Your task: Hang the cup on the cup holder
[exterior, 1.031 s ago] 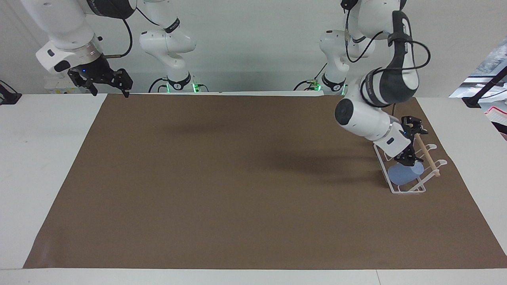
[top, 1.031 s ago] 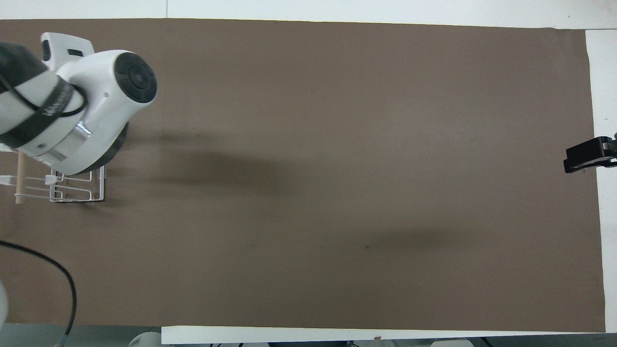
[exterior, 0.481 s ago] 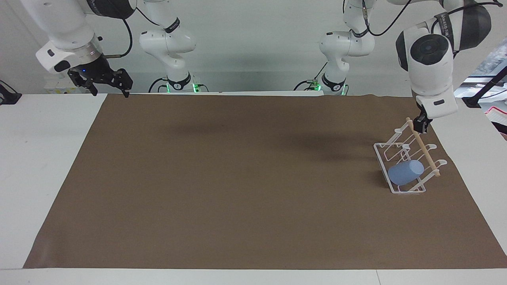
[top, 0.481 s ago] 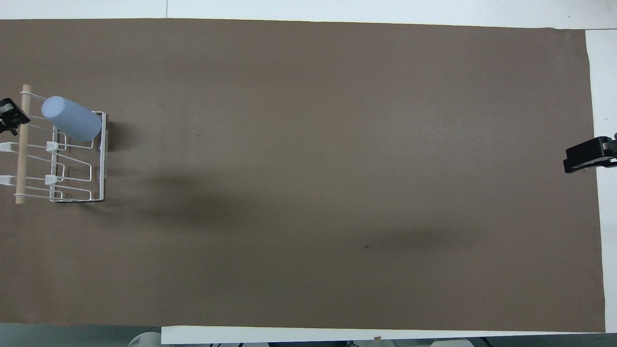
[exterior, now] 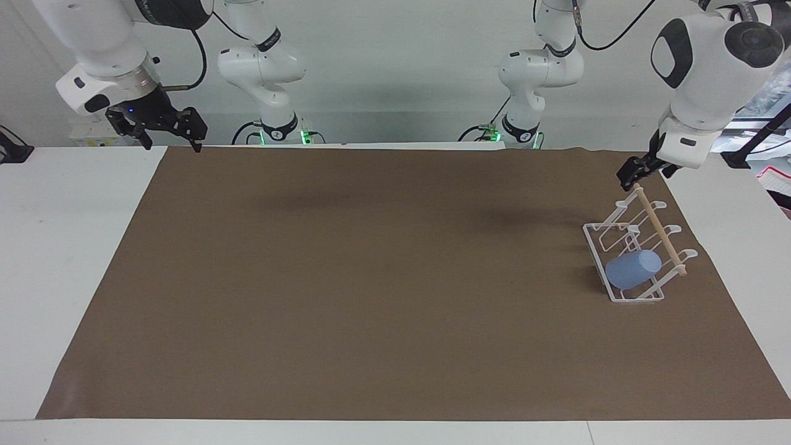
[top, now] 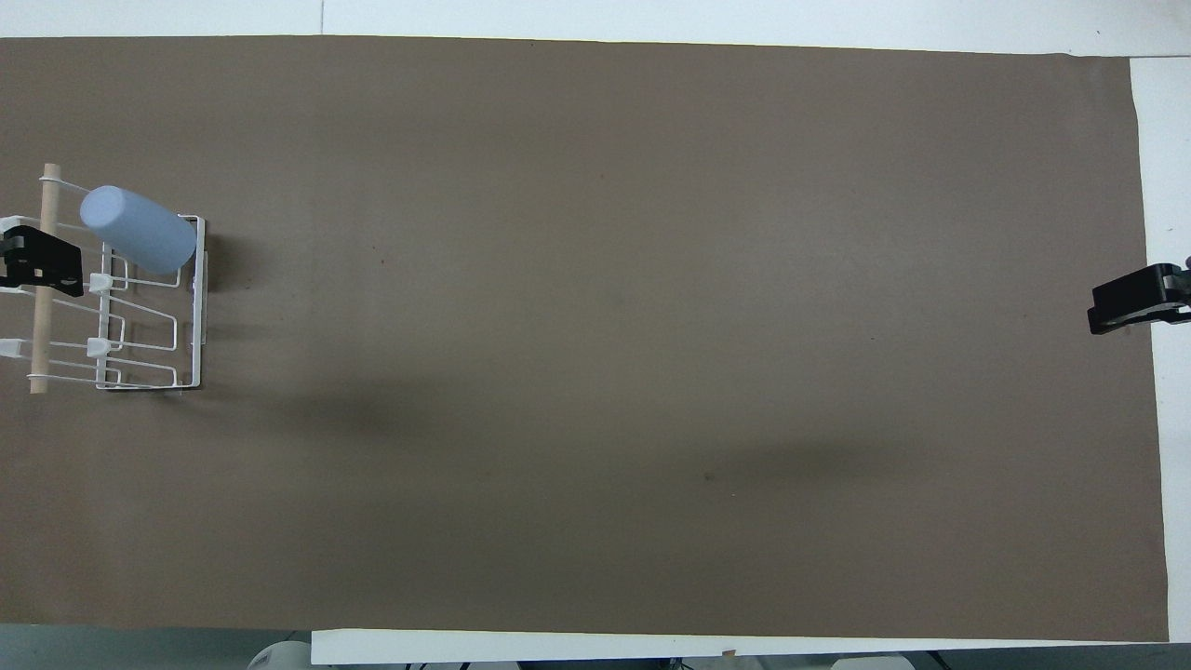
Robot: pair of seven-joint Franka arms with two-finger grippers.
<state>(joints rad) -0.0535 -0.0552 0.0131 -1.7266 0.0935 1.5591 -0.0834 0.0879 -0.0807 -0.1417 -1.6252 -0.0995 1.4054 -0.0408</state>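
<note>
The light-blue cup (exterior: pixel 631 270) (top: pixel 138 228) sits slanted over a prong of the white wire cup holder (exterior: pixel 594 246) (top: pixel 197 307), at the holder's end farther from the robots. The holder's wooden dowel (exterior: pixel 660 232) (top: pixel 39 344) runs across its top. My left gripper (exterior: pixel 631 173) (top: pixel 37 265) hangs open and empty in the air over the dowel, clear of the cup. My right gripper (exterior: pixel 167 133) (top: pixel 1130 298) waits open and empty above the table's edge at the right arm's end.
A brown mat (exterior: pixel 371 278) covers most of the white table (exterior: pixel 62 247). The holder stands near the mat's edge at the left arm's end. A black clamp (exterior: pixel 12 151) sits on the table's rim at the right arm's end.
My left arm has lifted out of the holder and swung up toward its own end of the table. The cup stays on its prong. The right arm has not moved.
</note>
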